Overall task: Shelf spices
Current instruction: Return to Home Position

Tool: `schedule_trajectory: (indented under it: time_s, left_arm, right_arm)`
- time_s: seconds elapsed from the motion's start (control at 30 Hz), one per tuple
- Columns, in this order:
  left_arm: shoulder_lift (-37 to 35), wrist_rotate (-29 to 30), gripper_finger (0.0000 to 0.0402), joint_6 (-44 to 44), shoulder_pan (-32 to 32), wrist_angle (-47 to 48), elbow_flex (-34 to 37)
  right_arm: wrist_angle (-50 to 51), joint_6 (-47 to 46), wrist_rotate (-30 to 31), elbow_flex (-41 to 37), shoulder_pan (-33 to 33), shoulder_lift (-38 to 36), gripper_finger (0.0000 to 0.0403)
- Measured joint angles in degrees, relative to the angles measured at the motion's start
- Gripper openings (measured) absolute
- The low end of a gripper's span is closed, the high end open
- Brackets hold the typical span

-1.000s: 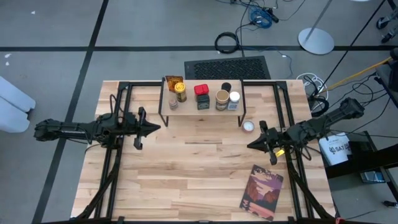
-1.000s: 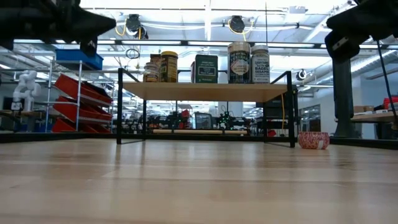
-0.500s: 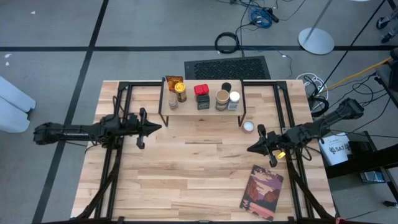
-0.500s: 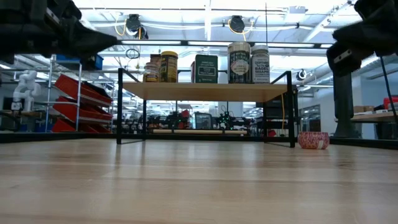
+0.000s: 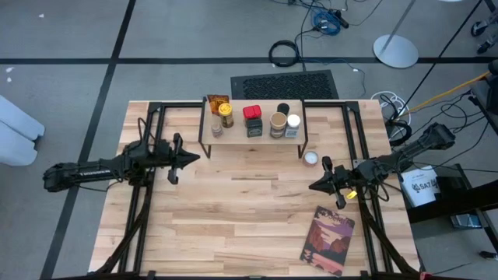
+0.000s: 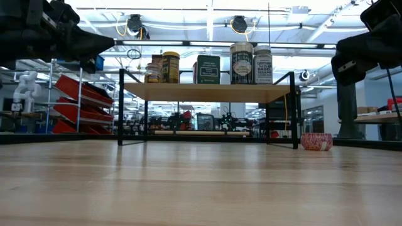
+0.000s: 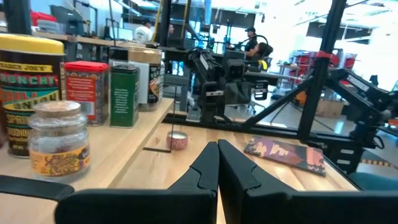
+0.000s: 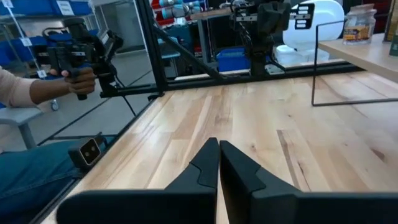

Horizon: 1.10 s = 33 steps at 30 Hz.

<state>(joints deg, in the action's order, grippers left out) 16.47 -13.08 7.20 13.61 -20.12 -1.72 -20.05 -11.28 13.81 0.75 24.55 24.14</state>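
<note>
Homing step: your left gripper (image 7: 217, 147) and right gripper (image 8: 219, 144) both pinched together, empty | glass-jar and tin spices (image 6: 242, 63) on pale-plank black-legged shelf (image 6: 207, 92), ahead of left fingers | next: retract clear of small round white-topped tin (image 5: 310, 159) near right fingers.

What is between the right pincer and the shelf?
A small round tin sits on the table between right pincer and shelf, seen in the high view.

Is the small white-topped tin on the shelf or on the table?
On the table: the tin rests on the planks beside the shelf, not on it.
</note>
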Motion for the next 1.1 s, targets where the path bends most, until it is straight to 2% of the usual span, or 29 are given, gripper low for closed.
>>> schedule_trajectory:
  time_s: [0.4, 0.63, 0.9, 1.1]
  left_arm:
    - [-1.07, -7.02, 0.0004, 1.32, 1.9, -0.48, 1.27]
    - [-1.12, -7.3, 0.0004, 5.58, 1.51, -0.46, 1.27]
    - [-1.14, -4.09, 0.0001, 5.97, -3.6, -0.37, 1.29]
    - [-1.15, -0.16, 0.0001, 3.1, -8.41, 0.33, 1.29]
  right_arm:
    - [1.43, 0.0, -0.37, 0.02, -2.93, -0.37, 0.0]
    - [1.48, 0.01, -0.46, 0.02, -3.2, -0.43, 0.0]
    - [1.85, 0.8, -0.45, 0.02, -3.2, -1.39, 0.0]
    - [5.28, 1.74, -0.7, 0.04, -3.2, -5.69, 0.0]
